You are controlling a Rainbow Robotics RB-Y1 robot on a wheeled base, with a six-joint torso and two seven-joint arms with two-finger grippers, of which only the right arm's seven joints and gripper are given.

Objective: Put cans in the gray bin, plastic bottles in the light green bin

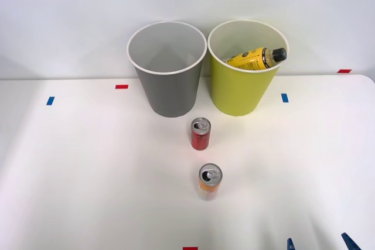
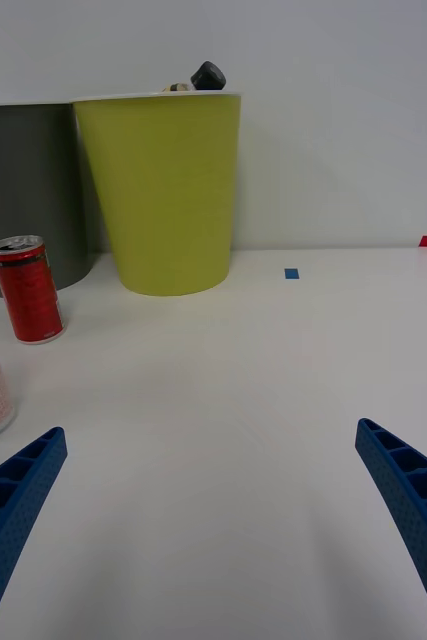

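Spread blue pincer [image 2: 213,520] low over desk [image 1: 88,174]. Orange-yellow can [image 1: 210,181], red can [image 1: 200,133] upright nearby. Yellow bottle [image 1: 256,58] inside light green bin [image 1: 239,89].

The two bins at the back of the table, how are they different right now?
The gray bin stands to the robot's left of the light green bin. The gray bin looks empty, while the light green bin holds a yellow bottle whose black cap pokes over the rim. Both are upright, tapered, about the same height, and side by side.
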